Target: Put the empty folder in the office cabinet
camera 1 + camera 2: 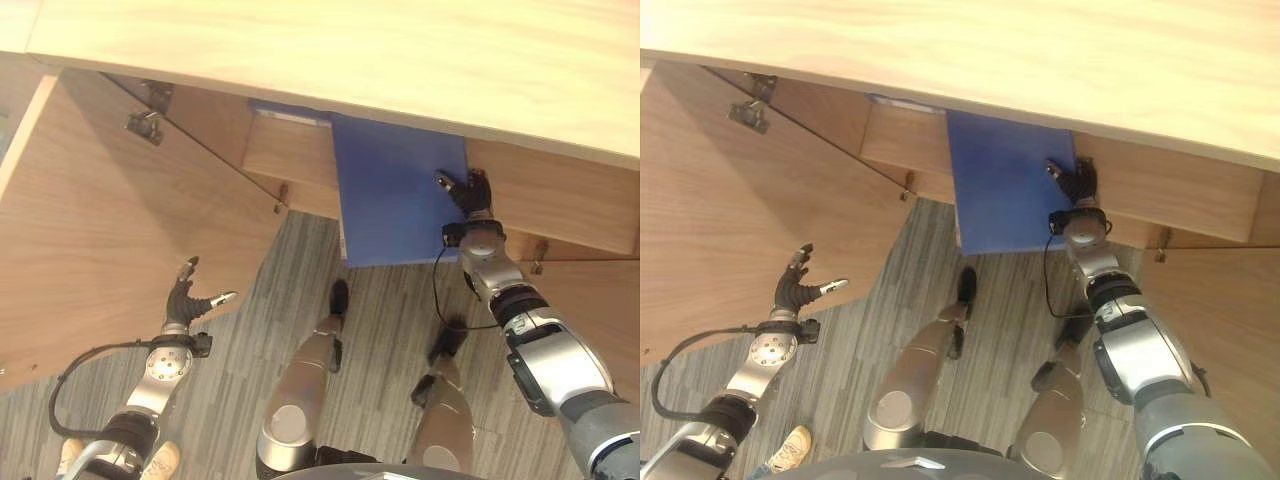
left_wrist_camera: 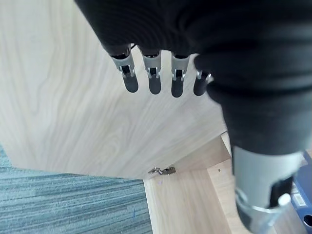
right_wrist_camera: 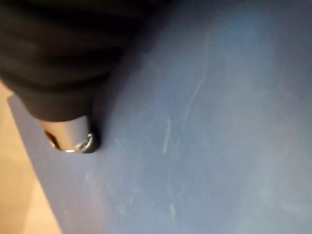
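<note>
Folder stood upper centre, top half inside cabinet. Right hand gripped its right edge. Left hand spread, lower left. Judged light, stiff, slick; hold by edge.

Two silver-grey arms, black ribbed covers on wrists, left hand and right hand with silver fingers, dark tips
</note>
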Controlling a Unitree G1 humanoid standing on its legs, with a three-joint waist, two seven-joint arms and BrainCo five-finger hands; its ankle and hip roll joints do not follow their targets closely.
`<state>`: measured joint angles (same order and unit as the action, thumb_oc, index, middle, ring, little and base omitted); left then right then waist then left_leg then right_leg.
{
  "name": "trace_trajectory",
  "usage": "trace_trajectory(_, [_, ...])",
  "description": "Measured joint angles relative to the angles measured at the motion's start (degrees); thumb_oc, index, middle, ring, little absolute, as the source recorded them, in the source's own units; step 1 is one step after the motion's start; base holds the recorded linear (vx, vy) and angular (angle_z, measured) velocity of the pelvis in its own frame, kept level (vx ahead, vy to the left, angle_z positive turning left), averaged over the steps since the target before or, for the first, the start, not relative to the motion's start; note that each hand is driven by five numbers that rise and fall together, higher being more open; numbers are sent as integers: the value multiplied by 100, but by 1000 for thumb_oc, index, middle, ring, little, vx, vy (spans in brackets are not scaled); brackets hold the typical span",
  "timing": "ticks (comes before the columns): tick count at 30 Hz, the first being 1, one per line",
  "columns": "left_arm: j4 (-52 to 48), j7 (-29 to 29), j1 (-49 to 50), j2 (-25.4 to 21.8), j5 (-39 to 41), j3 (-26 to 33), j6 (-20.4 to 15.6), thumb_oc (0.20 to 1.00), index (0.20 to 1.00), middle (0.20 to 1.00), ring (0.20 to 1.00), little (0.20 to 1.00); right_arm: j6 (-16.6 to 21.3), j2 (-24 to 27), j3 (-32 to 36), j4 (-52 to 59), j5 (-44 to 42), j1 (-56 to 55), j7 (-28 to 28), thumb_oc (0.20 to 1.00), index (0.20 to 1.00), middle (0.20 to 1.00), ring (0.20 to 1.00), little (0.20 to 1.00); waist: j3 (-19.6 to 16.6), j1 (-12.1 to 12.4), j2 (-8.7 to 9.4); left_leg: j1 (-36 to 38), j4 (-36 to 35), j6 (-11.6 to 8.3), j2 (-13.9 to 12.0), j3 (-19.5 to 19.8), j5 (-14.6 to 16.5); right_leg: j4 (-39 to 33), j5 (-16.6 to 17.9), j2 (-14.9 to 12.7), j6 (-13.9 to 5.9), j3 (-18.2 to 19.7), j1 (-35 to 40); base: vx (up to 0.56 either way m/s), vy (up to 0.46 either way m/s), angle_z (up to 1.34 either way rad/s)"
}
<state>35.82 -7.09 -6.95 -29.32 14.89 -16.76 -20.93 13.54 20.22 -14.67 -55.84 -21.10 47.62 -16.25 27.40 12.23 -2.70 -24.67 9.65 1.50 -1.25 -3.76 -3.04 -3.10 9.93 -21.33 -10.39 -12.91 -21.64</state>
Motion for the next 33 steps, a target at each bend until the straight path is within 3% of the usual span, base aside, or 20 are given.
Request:
trace_trajectory(1, [-9, -32, -2, 81, 0, -44, -13, 1000, 1000, 1000, 1000, 1000, -15, 23, 409, -74, -442, 117, -365, 200, 200, 200, 200, 200, 0, -56, 0, 9, -51, -178, -51, 153, -24, 0, 2, 14, -5, 152, -40, 44, -171, 71])
trace_trajectory(3, [-60, -75, -4, 47, -9, -379, -30, 1000, 1000, 1000, 1000, 1000, 38, 268, 1036, -46, -967, 194, -912, 200, 200, 200, 200, 200, 7, -135, 187, -13, -201, -534, -90, 416, -193, 184, 51, 114, 30, 331, -46, 72, -301, 92])
trace_trajectory(5, [-72, -81, 321, 171, -11, -358, -21, 1000, 1000, 1000, 1000, 1000, 48, 341, 1124, 42, -1157, 354, -966, 200, 200, 200, 200, 200, 14, -109, 167, 28, -484, -788, -481, 474, -179, 247, 206, 458, 8, 118, -253, 46, -173, -15])
trace_trajectory(7, [-89, -41, 725, 306, -14, -352, 43, 1000, 1000, 1000, 1000, 1000, 37, 410, 845, 429, -1174, 166, -795, 200, 200, 200, 200, 200, 18, -75, 156, 135, -572, -898, -768, 515, -270, 54, 434, 771, 286, 38, -207, 68, -182, -69])
trace_trajectory(10, [-212, 70, 1150, 642, -24, -334, 51, 1000, 1000, 1000, 1000, 1000, 208, 702, 792, 1305, -1397, -533, -534, 200, 200, 200, 200, 200, 2, -321, 7, 402, -797, -990, -933, 488, -470, -18, 455, 958, 339, 55, -100, 58, -114, -34])
trace_trajectory(14, [-210, 142, 981, 614, -6, -305, 44, 1000, 1000, 1000, 1000, 1000, 250, 852, 996, 414, -1369, -98, -680, 200, 200, 200, 200, 200, -84, -415, -196, 635, -1082, -1008, -883, 416, -507, -163, 501, 918, 343, 40, 49, 30, -16, -1])
trace_trajectory(19, [53, 27, 674, 594, -6, -677, 122, 1000, 1000, 1000, 1000, 1000, 261, -44, 1048, -811, -2083, 865, -1406, 200, 200, 200, 200, 200, -293, -356, -566, 526, -1267, -939, -750, 407, -556, -163, 503, 809, 341, 109, -160, 9, 20, 4])
trace_trajectory(21, [-3, -57, 644, 617, -12, -839, 146, 1000, 1000, 1000, 1000, 1000, 435, -279, 1082, -912, -2297, 960, -1645, 200, 200, 200, 200, 200, -389, -270, -726, 411, -1294, -924, -704, 404, -604, -162, 524, 765, 318, 118, -277, -5, 40, 5])
trace_trajectory(24, [39, -162, 579, 654, -53, -1071, 157, 1000, 1000, 1000, 1000, 1000, 571, -428, 1269, -1022, -2303, 1145, -1955, 200, 200, 200, 200, 200, -437, -189, -819, 339, -1324, -937, -640, 414, -668, -162, 532, 698, 307, 113, -342, -2, 33, 6])
trace_trajectory(27, [242, -359, 355, 782, -76, -1271, 152, 1000, 1000, 1000, 1000, 1000, 880, -462, 1399, -1589, -2683, 1547, -2165, 200, 200, 200, 200, 200, -440, -9, -826, 248, -1322, -936, -588, 494, -672, -163, 525, 643, 284, 36, -357, -11, 36, 19])
trace_trajectory(33, [224, -376, 292, 781, -288, -1545, 137, 1000, 1000, 1000, 1000, 1000, 1184, -422, 1789, -1626, -3189, 1913, -2457, 200, 200, 200, 200, 200, -446, 235, -835, -28, -1241, -952, -425, 648, -690, -163, 541, 450, 259, -115, -446, -9, 29, 23])
